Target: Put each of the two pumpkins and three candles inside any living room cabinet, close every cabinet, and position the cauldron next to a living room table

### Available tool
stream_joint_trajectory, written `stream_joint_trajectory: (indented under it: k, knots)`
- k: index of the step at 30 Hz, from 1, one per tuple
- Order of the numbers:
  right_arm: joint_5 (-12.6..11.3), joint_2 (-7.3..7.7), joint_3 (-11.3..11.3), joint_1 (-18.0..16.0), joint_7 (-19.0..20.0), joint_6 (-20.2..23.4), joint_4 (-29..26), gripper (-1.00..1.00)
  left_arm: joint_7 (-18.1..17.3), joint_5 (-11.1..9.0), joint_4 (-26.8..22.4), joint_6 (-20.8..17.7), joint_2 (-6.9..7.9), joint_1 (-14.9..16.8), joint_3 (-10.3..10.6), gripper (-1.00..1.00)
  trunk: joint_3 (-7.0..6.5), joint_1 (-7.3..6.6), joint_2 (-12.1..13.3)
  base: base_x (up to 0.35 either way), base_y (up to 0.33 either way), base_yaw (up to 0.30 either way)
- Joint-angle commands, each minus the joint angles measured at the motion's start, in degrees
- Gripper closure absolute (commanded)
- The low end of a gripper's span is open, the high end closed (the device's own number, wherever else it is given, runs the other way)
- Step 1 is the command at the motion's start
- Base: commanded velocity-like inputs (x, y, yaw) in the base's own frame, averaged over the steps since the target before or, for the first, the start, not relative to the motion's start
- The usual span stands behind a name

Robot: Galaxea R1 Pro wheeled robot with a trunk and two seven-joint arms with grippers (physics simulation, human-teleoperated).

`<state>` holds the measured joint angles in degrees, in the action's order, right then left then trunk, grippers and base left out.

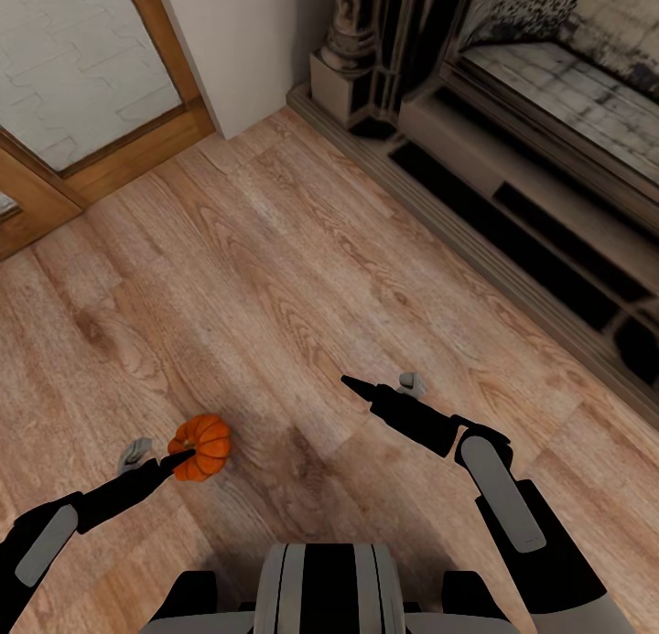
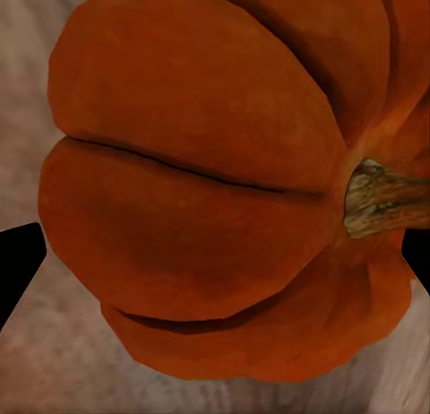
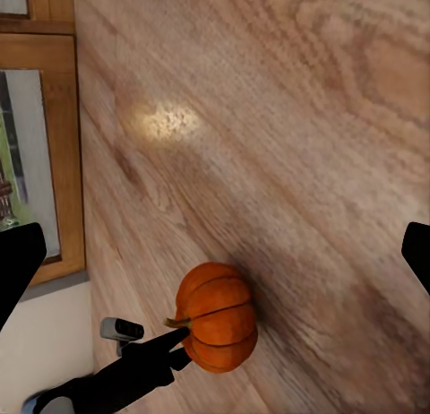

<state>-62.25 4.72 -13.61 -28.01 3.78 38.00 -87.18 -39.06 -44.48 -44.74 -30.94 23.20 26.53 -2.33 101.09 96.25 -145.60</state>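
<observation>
Wooden plank flooring is being shown from above, stretching across the head view. At the upper left, a wood-framed glass door is being seen beside a pale wall corner. Along the right side, a dark ornate fireplace with a stone hearth edge is being shown.

One pumpkin (bright orange, ribbed, with a small stem) is being seen on the floor at the lower left. The left gripper is being held right at it: one dark finger tip is touching the pumpkin's near side, while the other dark finger is being held at the pumpkin too. This claw is being held spread, not clamped around the pumpkin. In the left wrist view, the pumpkin is being seen very close up, with its stem pointing sideways. In the right wrist view, the pumpkin is being shown on the floor with the left gripper against it.

The right gripper is being held above bare floor, well apart from the pumpkin, with its fingers spread and nothing between them.
</observation>
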Motion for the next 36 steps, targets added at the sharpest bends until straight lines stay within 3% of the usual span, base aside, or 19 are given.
stream_joint_trajectory:
  k: [1,12,25,36]
  knots:
    - [0.1,0.03,0.0,0.0,0.2,0.1,0.0,-1.00,-0.1,-0.3,0.0,-0.4,0.00,0.0,-0.1,-1.00,0.02,-0.01,0.0,0.000,0.000,0.000]
    - [0.1,0.03,0.0,0.0,0.2,0.1,0.0,-1.00,-0.3,-0.1,3.1,-0.4,0.00,0.0,0.2,-1.00,0.02,-0.01,0.0,0.000,0.000,0.000]
    - [0.1,0.03,0.0,0.0,0.2,0.1,0.0,-1.00,-0.4,-0.4,3.3,-0.3,-0.04,0.0,0.1,-1.00,0.02,-0.01,0.0,0.000,0.000,0.000]
    - [0.1,0.03,0.0,0.0,0.2,0.1,0.0,-1.00,-0.4,-0.4,3.4,3.1,0.00,0.0,-0.1,-1.00,0.02,-0.01,0.0,0.000,0.000,0.000]
